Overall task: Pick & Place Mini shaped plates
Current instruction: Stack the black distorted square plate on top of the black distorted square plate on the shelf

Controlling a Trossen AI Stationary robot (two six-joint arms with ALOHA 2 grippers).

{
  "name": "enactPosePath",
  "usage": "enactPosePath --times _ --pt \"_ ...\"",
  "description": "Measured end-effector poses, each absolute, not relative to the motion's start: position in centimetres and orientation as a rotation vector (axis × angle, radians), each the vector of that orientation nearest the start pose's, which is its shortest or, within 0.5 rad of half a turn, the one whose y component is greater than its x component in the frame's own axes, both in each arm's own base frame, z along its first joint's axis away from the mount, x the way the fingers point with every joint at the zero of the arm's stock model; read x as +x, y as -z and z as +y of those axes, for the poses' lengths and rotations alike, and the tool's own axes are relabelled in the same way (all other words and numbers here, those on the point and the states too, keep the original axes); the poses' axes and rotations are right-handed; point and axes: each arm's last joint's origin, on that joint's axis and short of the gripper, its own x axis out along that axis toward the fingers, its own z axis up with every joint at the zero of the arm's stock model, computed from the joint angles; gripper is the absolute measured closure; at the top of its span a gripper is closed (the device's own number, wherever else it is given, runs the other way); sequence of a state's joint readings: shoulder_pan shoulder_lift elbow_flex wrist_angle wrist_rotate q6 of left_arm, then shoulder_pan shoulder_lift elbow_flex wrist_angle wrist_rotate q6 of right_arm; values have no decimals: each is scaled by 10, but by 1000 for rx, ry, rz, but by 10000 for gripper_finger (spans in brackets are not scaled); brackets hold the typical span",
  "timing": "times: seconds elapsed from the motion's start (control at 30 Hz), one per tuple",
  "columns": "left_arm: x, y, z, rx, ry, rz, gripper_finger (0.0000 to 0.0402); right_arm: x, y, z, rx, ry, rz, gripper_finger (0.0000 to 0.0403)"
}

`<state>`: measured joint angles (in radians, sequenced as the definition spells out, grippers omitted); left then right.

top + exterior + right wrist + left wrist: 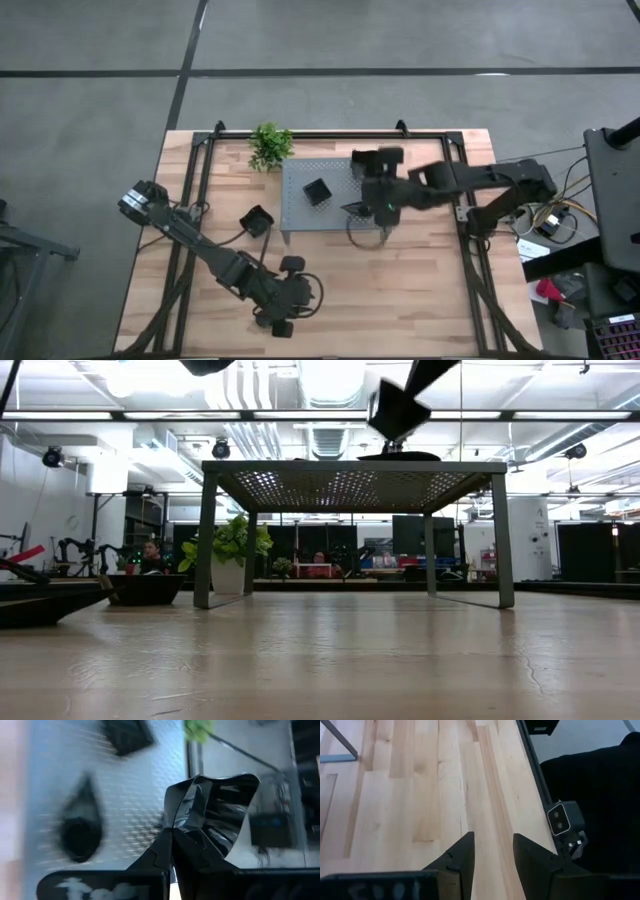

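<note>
Mini shaped plates sit in several spots: one square plate (317, 192) on top of the grey perforated stand (300, 215), a teardrop plate (352, 209) also on the stand near the right gripper, another square plate (256, 220) on the wood table (420, 290) just left of the stand, w/ the low view showing it as a dark dish (146, 589) on the tabletop. Right gripper (172, 832) is above the stand's right part, fingers pressed together, pinching the rim of a glossy black plate (220, 807); in the low view that plate (397, 408) hangs tilted in the air above the stand top. Right wrist view also shows the teardrop (80, 822) and the square one (127, 735) lying on the perforated surface, blurred. Left gripper (492, 852) is near the table's front edge, well apart from the stand, fingers spread w/ nothing between them, only bare wood under. Small green plant (270, 146) stands by the stand's back left corner.
</note>
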<state>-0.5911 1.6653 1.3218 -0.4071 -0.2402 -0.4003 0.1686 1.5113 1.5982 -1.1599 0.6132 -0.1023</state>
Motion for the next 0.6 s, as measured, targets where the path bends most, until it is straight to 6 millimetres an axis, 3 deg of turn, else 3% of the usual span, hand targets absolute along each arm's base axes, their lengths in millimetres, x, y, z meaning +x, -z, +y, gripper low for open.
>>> enactPosePath --times 0.3,0.6 --pt "307 -270 -198 -115 173 751 275 289 -358 -17 -442 490 1151 394" --pt "307 -270 -198 -115 173 749 273 308 -335 -23 -486 451 1247 394"
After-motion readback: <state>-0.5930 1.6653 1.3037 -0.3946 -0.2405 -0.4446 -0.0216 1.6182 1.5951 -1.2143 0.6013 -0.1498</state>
